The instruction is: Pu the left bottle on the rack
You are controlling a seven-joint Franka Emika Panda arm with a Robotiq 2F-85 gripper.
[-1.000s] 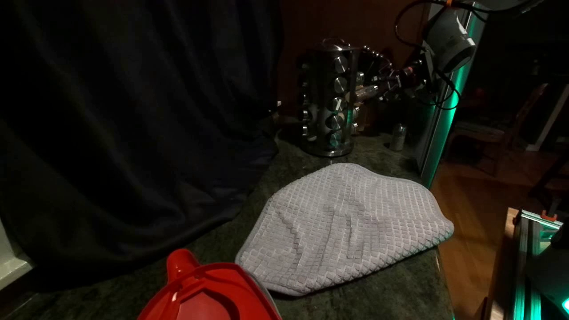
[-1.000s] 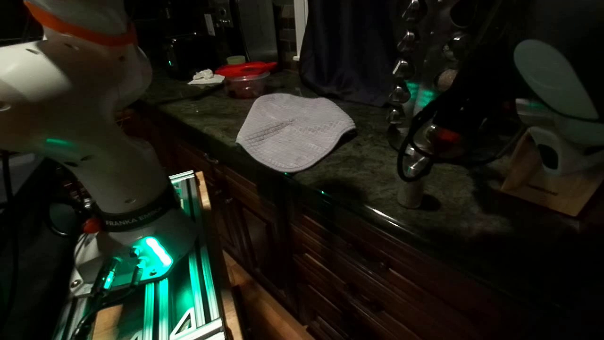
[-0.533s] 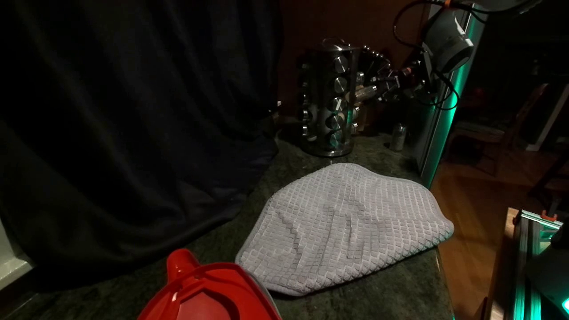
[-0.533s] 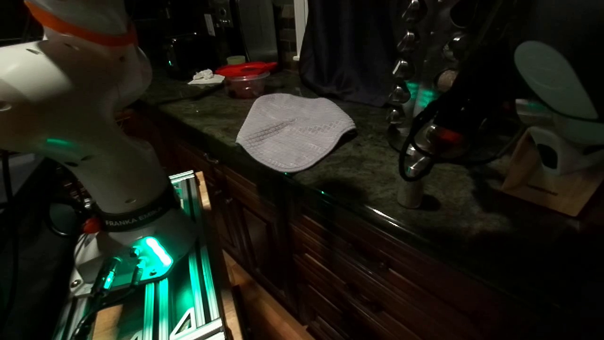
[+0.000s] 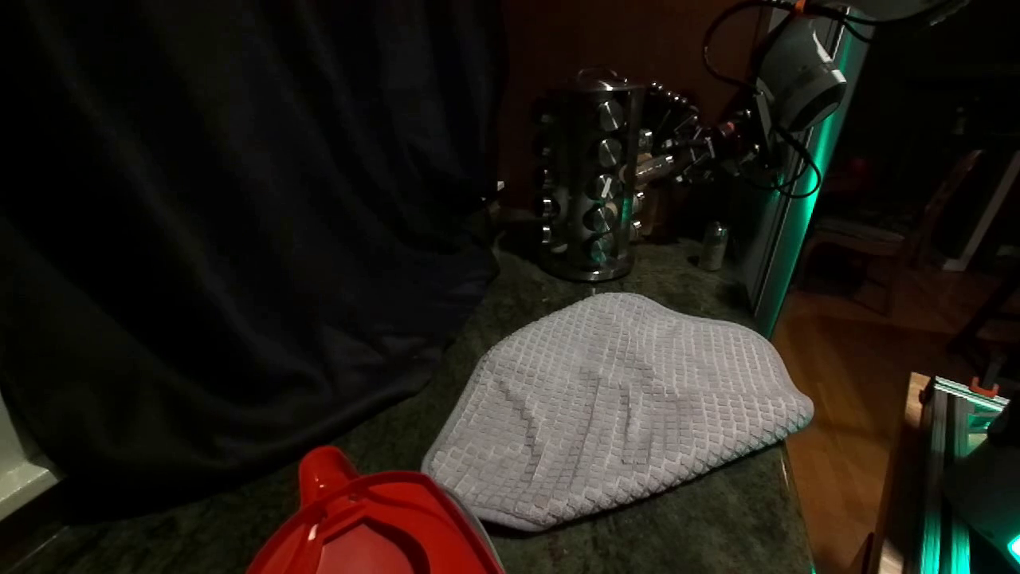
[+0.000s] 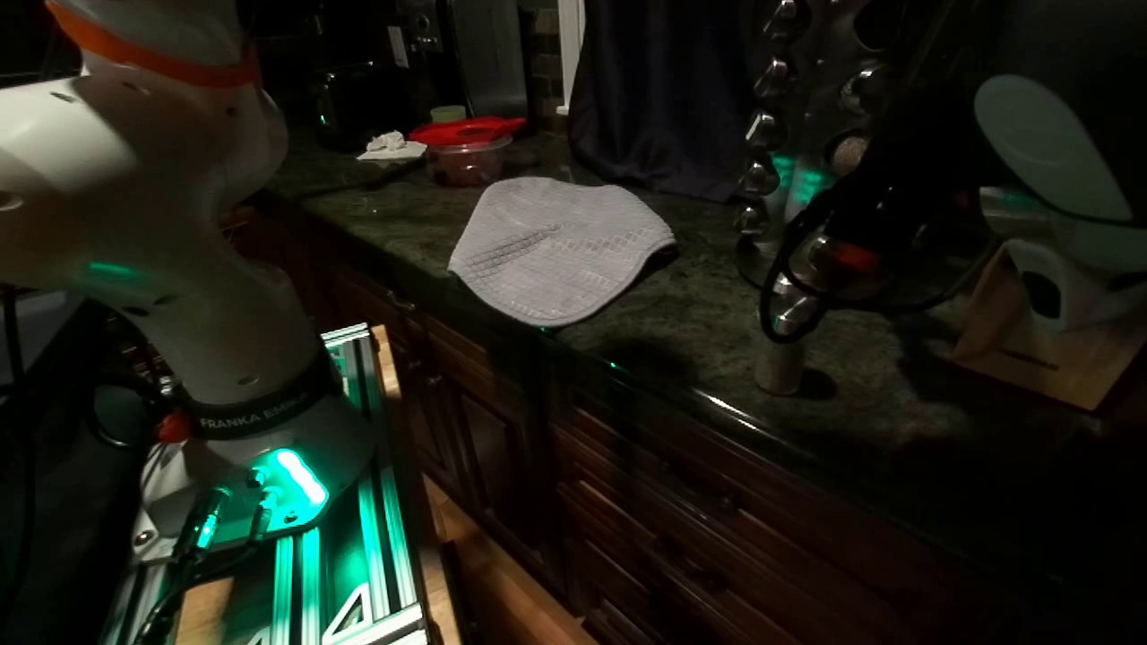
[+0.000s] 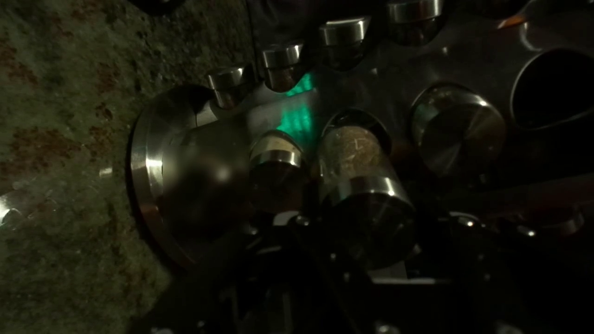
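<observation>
Jaws clenched on bottle (image 7: pixel 361 169) by capped end, likely leaving base free for rack (image 7: pixel 387 86) opening. Other bottle (image 6: pixel 780 369) upright near front edge of table (image 6: pixel 685 318).

A kitchen: the dark green, mottled stone countertop (image 6: pixel 708 291) has dark-brown wooden drawer cabinets (image 6: pixel 627 475) beneath it, and on it stand a shiny metal, cylindrical, tiered spice rack (image 5: pixel 575 207) and a red-lidded, clear plastic food container (image 6: pixel 468 163).
</observation>
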